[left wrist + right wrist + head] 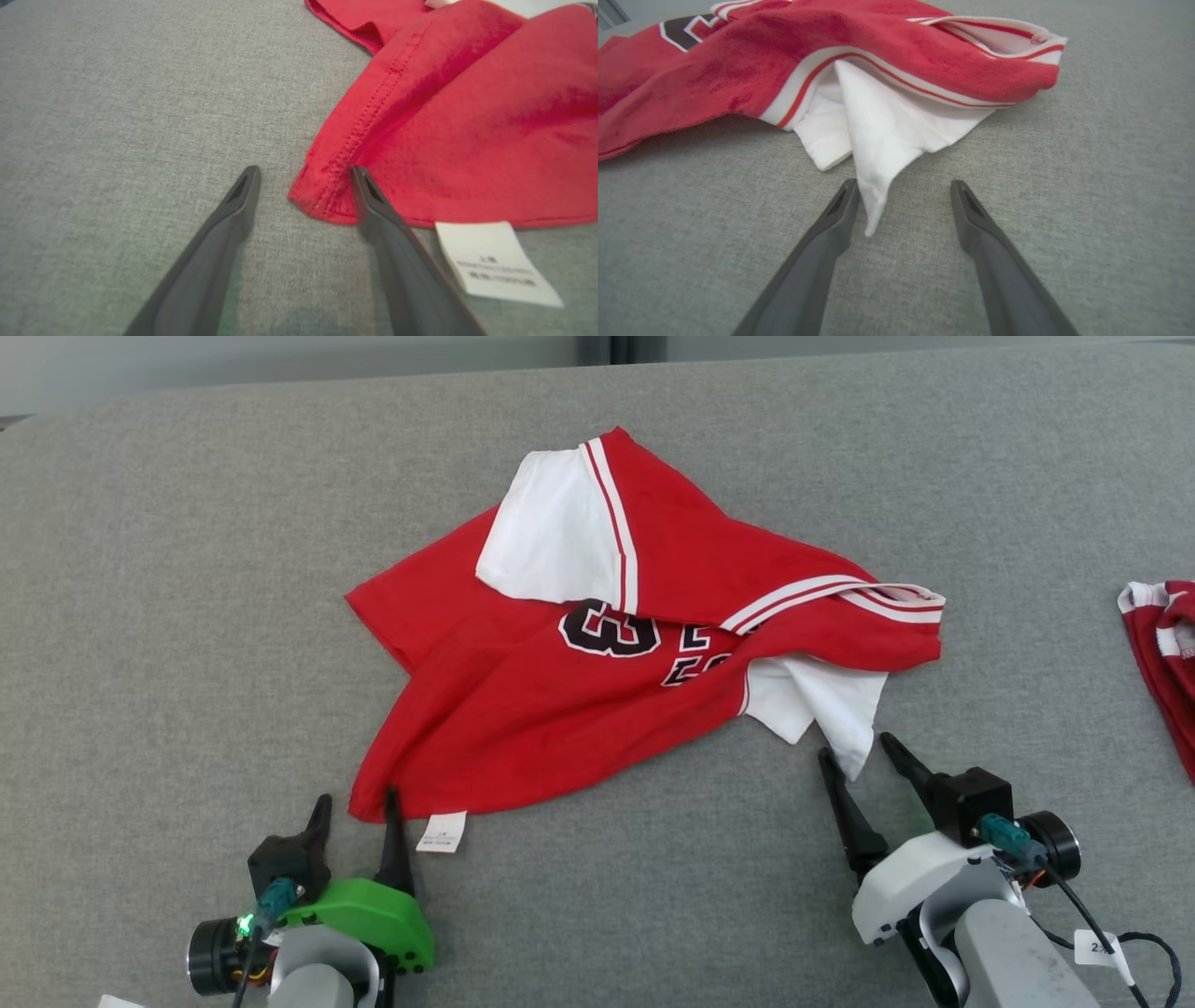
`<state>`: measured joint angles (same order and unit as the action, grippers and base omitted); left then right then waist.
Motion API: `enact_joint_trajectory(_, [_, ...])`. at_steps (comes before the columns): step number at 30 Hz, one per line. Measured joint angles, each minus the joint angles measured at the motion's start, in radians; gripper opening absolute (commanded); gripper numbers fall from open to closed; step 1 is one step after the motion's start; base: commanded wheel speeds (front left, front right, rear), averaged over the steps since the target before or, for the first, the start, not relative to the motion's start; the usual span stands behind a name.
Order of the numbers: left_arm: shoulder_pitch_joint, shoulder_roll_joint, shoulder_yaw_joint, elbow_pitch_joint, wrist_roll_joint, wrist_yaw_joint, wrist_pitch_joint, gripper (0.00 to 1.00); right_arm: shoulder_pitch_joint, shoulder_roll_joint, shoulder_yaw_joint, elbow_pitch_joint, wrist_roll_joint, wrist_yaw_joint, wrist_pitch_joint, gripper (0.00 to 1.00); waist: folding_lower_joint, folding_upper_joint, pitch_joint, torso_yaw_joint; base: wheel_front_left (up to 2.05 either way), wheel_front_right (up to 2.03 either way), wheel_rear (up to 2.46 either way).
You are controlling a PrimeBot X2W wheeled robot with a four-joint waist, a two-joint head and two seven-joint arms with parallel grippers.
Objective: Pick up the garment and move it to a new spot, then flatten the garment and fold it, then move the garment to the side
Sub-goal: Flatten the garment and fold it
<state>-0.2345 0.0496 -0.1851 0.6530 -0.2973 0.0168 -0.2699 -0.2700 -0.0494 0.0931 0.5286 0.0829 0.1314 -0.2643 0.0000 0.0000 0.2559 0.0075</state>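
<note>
Grey woven fabric [168, 616] covers the work surface. Nearest, the left gripper [357, 795] has its jaws spread wide, and the red hem corner of the garment [523, 709] lies between its fingers, just beside a white care label [442, 832]. The right gripper [854, 745], jaws likewise apart, brackets the tip of a white sleeve [822, 705]. Beyond them the garment lies crumpled mid-surface. Another red-and-white cloth [1162, 644] sits well apart at the right edge.
</note>
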Motion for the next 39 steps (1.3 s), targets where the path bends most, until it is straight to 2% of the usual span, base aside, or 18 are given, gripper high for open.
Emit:
enact_joint_trajectory(1, [-0.003,0.000,-0.007,0.010,-0.006,0.000,-0.002,0.43,0.000,0.000,0.003,0.001,-0.001,0.000,0.000,1.00,0.0000,0.0000,0.000,0.000,0.00,0.00,0.00])
enact_joint_trajectory(2, [-0.005,0.000,-0.012,0.022,-0.016,-0.005,-0.005,0.32,0.000,0.000,0.005,0.004,-0.003,0.000,0.000,1.00,0.0000,0.0000,-0.001,0.001,0.00,0.00,0.00])
enact_joint_trajectory(4, [-0.013,0.002,-0.020,0.034,-0.024,-0.007,-0.005,0.20,0.000,0.000,0.008,0.007,-0.004,0.000,0.000,1.00,0.0000,0.0000,-0.002,0.003,0.00,0.00,0.00])
enact_joint_trajectory(5, [-0.016,0.002,-0.026,0.040,-0.029,-0.010,-0.005,0.00,0.000,0.000,0.008,0.009,-0.004,0.000,0.000,1.00,0.0000,0.0000,-0.002,0.003,0.00,0.00,0.00])
enact_joint_trajectory(6, [-0.018,0.003,-0.031,0.046,-0.034,-0.016,-0.006,0.00,0.000,0.000,0.009,0.010,-0.004,0.000,0.000,0.81,0.0000,0.0000,-0.002,0.004,0.00,0.00,0.00])
enact_joint_trajectory(7, [-0.022,0.004,-0.037,0.053,-0.040,-0.017,-0.008,0.00,0.000,0.000,0.008,0.008,-0.004,0.000,0.000,0.38,0.0000,0.0000,-0.001,0.005,0.00,0.00,0.00])
enact_joint_trajectory(8, [-0.024,0.003,-0.041,0.057,-0.043,-0.018,-0.008,0.00,0.000,0.000,0.008,0.005,-0.004,0.000,0.000,0.26,0.0000,0.0000,-0.001,0.005,0.00,0.00,0.00])
enact_joint_trajectory(9, [-0.024,0.003,-0.044,0.057,-0.046,-0.022,-0.008,0.00,0.000,0.000,0.007,0.002,-0.004,0.000,0.000,0.20,0.0000,0.0000,-0.001,0.006,0.00,0.00,0.00])
enact_joint_trajectory(10, [-0.025,0.002,-0.048,0.058,-0.050,-0.026,-0.008,0.00,0.000,0.000,0.005,-0.004,-0.003,0.000,0.000,0.00,0.0000,0.0000,-0.002,0.006,0.00,0.00,0.00])
enact_joint_trajectory(19, [-0.006,0.002,-0.053,0.014,-0.061,-0.030,0.002,0.00,0.025,0.000,-0.013,-0.070,0.030,0.000,0.000,0.00,0.0000,0.0000,-0.027,0.006,0.00,0.00,0.00])
enact_joint_trajectory(27, [0.026,-0.001,0.004,-0.200,-0.017,-0.042,0.006,0.00,0.047,-0.003,-0.005,-0.295,0.124,0.000,0.000,0.00,0.0000,0.0000,-0.076,0.002,0.00,0.00,0.00])
enact_joint_trajectory(32, [-0.005,-0.001,0.066,-0.350,0.003,-0.084,0.006,0.00,-0.008,-0.058,-0.044,-0.435,0.198,0.000,0.000,0.00,0.0000,0.0000,-0.113,-0.006,0.00,0.00,0.00])
enact_joint_trajectory(36, [-0.067,0.006,0.090,-0.426,-0.067,-0.123,0.008,0.00,-0.080,-0.116,-0.079,-0.517,0.255,0.000,0.000,0.00,0.0000,0.0000,-0.147,-0.012,0.00,0.00,0.00])
enact_joint_trajectory(39, [-0.144,0.010,0.096,-0.501,-0.168,-0.134,0.091,0.00,-0.149,-0.156,-0.100,-0.564,0.306,0.000,0.000,0.00,0.0000,0.0000,-0.169,-0.018,0.00,0.00,0.00])
